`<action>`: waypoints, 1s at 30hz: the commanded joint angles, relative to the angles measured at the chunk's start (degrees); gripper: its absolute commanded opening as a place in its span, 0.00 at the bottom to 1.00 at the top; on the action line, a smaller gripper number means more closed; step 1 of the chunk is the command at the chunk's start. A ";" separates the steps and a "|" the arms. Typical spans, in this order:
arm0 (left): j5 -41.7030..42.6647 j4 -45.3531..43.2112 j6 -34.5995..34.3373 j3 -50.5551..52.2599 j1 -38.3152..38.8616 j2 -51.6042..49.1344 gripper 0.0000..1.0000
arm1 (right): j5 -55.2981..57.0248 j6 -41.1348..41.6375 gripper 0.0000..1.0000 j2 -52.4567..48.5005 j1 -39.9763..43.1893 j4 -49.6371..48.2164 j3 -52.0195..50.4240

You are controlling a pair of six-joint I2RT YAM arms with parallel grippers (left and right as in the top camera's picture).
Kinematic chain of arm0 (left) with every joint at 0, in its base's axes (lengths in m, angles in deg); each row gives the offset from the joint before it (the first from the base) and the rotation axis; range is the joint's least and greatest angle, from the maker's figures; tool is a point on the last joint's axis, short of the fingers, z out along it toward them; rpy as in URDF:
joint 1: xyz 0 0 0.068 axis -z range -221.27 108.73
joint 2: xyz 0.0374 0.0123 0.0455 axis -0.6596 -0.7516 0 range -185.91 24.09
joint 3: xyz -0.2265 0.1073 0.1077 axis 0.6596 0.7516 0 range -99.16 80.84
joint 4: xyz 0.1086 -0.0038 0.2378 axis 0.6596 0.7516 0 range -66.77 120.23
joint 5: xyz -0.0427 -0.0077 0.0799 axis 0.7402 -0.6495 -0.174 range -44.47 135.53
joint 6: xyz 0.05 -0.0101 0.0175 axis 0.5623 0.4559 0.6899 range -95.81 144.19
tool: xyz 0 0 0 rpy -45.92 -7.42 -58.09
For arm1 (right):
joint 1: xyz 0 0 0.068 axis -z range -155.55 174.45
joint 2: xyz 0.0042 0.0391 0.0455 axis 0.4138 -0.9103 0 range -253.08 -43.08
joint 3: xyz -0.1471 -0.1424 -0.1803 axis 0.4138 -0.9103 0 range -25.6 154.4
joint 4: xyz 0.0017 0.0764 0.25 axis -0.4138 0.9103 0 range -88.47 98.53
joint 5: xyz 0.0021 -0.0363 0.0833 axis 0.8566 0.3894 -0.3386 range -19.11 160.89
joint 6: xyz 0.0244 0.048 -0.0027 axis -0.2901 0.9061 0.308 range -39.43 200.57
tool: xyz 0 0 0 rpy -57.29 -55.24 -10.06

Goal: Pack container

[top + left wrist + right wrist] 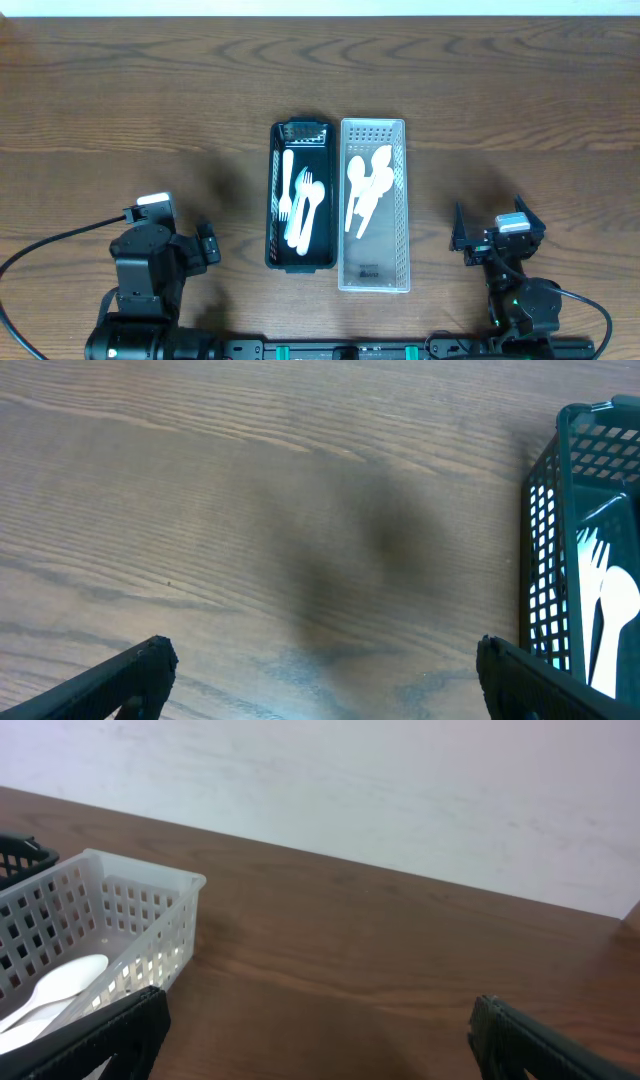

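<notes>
Judging from the overhead view, the packing appears finished or very nearly so. White plastic forks (305, 205) lie inside the dark green slotted plastic basket (303, 130), and white plastic spoons (365, 185) lie in the white perforated plastic basket (373, 283). The two baskets stand side by side, touching, at the middle of the brown wooden table (120, 100), and no loose cutlery is seen on it.

The left gripper (205, 245) is held with its jaws wide apart and empty, near the dark basket's left wall. The right gripper (492, 225) is likewise spread and empty, well apart from the white basket.

If a parking move is what is in hand, it would be done best with both grippers kept spread and drawn away from the basket walls. The left one would need the most care, so that the dark basket is not nudged out of line.
</notes>
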 commanded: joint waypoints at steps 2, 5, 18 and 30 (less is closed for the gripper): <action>-0.70 0.44 0.79 0.26 0.22 1.90 0.98 | 0.20 -0.83 0.99 0.37 -0.83 0.02 -0.26; -0.68 0.55 0.79 0.90 0.15 5.33 0.98 | 0.20 -0.83 0.99 0.37 -0.83 0.02 -0.26; -0.55 -22.08 0.81 20.26 -1.95 24.70 0.98 | 0.20 -0.83 0.99 0.37 -0.83 0.02 -0.26; 4.57 -42.25 8.92 33.31 -3.98 29.49 0.98 | 0.20 -0.83 0.99 0.37 -0.83 0.02 -0.26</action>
